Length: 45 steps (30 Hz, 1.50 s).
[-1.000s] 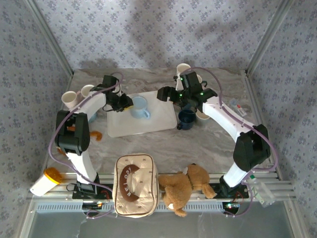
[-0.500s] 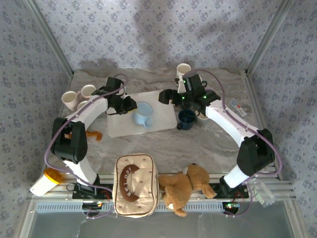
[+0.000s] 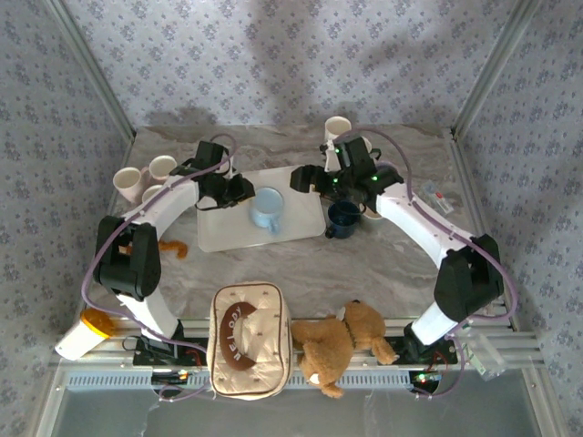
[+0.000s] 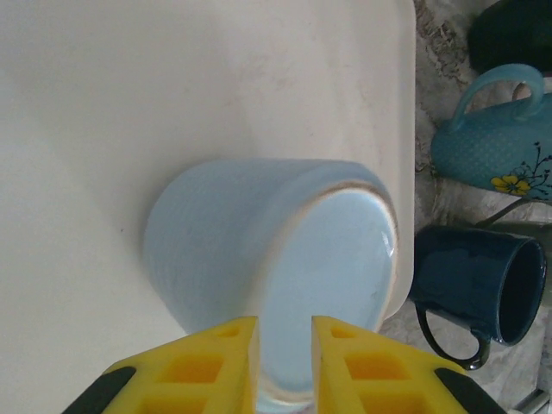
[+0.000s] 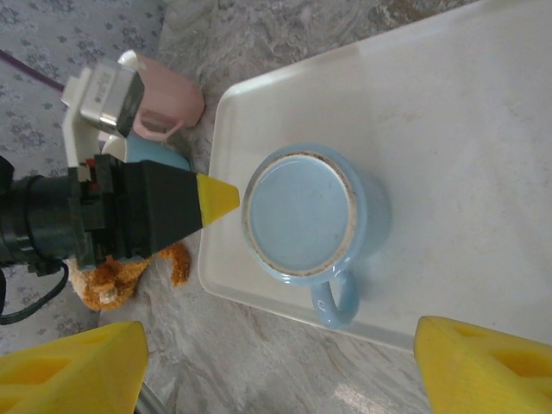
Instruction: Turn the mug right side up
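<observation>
The pale blue pottery mug is stood bottom-up, it seems, on the white flat tray mid-frame. The left pincer is almost together at its edge; it does not clamp the mug. Not held, the mug rests on the tray.

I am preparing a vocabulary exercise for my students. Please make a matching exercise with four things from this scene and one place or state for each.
Things:
1. light blue mug
2. dark blue mug
3. teddy bear
4. right gripper

Places or states:
A. open wide
B. bottom up on the white tray
C. lying at the near edge of the table
D. on the table, beside the tray

Pairs: 1-B, 2-D, 3-C, 4-A
</observation>
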Available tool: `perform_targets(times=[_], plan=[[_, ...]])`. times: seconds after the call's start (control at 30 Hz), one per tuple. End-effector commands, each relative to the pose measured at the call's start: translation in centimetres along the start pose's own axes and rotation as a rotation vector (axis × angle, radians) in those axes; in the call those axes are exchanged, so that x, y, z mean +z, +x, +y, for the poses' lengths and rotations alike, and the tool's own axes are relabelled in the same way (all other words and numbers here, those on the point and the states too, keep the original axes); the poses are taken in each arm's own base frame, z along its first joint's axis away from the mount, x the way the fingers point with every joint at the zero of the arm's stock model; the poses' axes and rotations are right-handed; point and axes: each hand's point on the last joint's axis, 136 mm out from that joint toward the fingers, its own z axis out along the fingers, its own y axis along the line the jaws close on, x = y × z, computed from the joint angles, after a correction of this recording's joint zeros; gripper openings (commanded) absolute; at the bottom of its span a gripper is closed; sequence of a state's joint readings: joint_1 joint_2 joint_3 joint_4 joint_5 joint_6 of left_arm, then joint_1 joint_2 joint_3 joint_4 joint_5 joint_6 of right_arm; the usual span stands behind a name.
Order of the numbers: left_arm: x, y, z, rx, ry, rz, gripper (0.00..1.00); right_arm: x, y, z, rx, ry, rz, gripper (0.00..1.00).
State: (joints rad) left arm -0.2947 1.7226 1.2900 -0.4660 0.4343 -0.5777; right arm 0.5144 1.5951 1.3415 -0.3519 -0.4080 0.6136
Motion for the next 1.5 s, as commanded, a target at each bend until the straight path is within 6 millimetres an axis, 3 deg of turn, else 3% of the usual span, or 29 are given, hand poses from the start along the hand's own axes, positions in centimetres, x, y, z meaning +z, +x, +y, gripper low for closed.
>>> perform_targets(times=[0.0, 0.27, 0.5, 0.6, 0.87, 1.07, 1.23, 1.47], plan=[[0.5, 0.3, -0.3, 0.009, 0.031, 0.002, 0.23, 1.4, 0.4, 0.6, 0.022, 0.001, 0.04, 0.81], [0.1, 0.6, 0.0, 0.047, 0.014, 0.002, 0.32, 3.6, 1.3, 0.0, 0.05, 0.024, 0.101, 0.78], [-2.4, 0.1, 0.2, 0.055, -0.024, -0.038, 0.59, 5.7, 2.0, -0.7, 0.069, 0.029, 0.159, 0.76], [-3.1, 0.3, 1.0, 0.041, -0.039, -0.042, 0.65, 6.8, 2.4, -0.9, 0.073, 0.03, 0.181, 0.75], [-2.3, 0.4, 2.0, 0.047, -0.009, -0.025, 0.73, 9.4, 3.2, -2.6, 0.154, 0.065, 0.213, 0.75], [-0.7, -0.1, 1.8, 0.04, 0.039, -0.023, 0.76, 10.8, 2.9, -3.5, 0.244, 0.051, 0.166, 0.65], [0.5, -0.2, 2.3, 0.032, 0.052, -0.008, 0.77, 11.5, 3.0, -3.7, 0.273, 0.042, 0.166, 0.68], [-0.2, 0.2, 3.1, 0.042, 0.022, -0.011, 0.8, 11.7, 3.3, -3.6, 0.284, 0.037, 0.179, 0.67]])
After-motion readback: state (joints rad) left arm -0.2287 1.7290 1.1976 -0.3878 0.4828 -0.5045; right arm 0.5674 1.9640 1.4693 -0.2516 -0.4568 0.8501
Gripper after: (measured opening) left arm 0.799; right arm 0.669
